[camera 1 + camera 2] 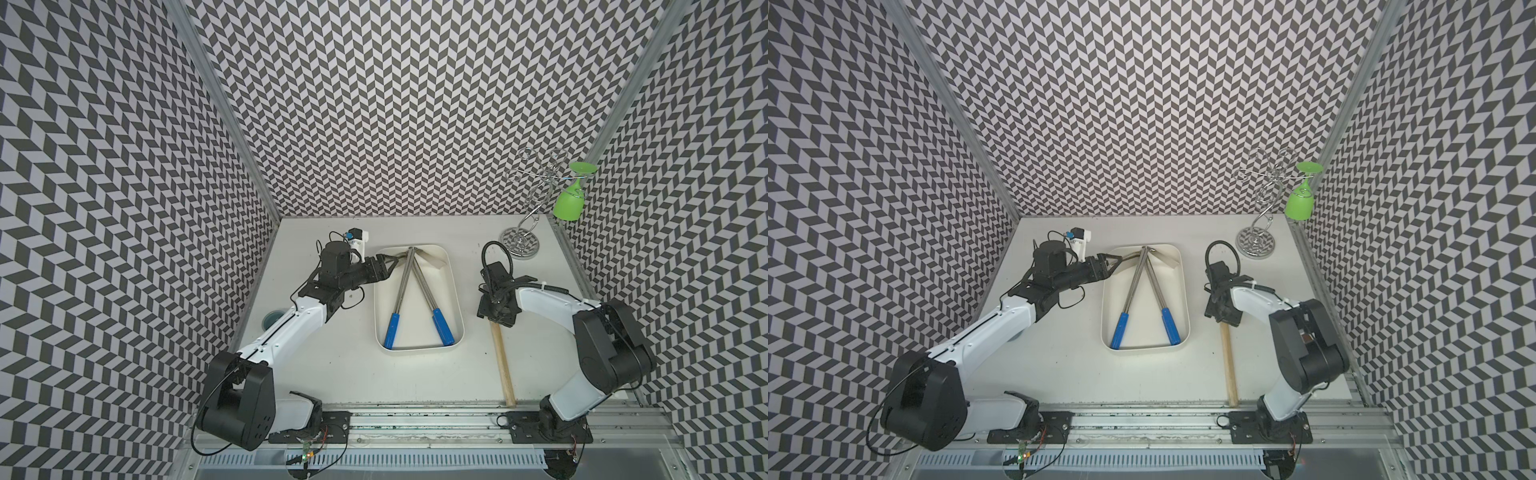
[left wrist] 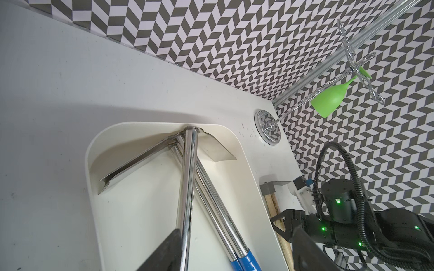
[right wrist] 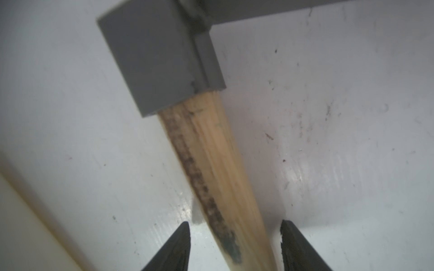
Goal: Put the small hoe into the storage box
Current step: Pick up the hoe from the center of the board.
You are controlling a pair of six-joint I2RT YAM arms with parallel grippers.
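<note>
Right wrist shows small hoe, wooden handle, grey head, seemingly untouched within the parted right pincer.

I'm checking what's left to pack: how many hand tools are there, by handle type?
Chrome-shafted, blue-gripped tools, in the cream-white plastic tray: 3
Wooden-handled tool with a grey metal head, on the white table: 1
Total: 4
</note>
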